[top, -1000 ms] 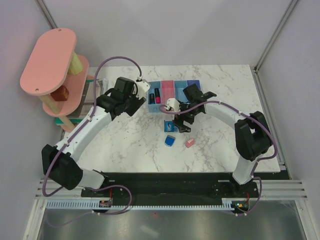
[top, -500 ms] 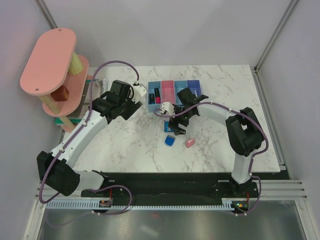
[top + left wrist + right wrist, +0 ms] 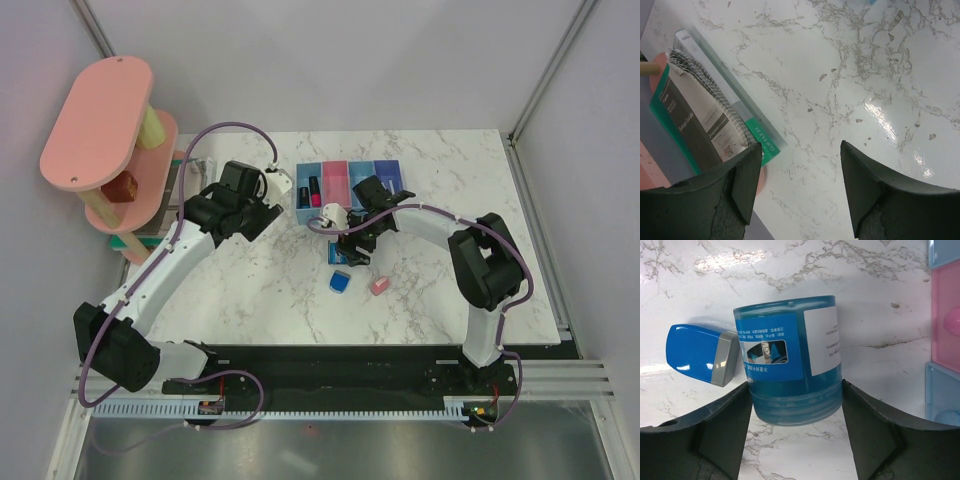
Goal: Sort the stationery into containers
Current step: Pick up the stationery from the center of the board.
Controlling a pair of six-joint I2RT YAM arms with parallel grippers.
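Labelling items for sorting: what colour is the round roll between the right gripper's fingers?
The roll is translucent blue with a white label; clearest in the right wrist view.

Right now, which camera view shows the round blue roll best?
The right wrist view: the round blue roll fills the frame between the fingers of the right hand, label visible. In the top external view that hand covers most of it. The left wrist view shows none of it.

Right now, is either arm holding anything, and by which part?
Nothing in left jaws; right jaws straddle the blue roll at its sides, grip cannot be told.
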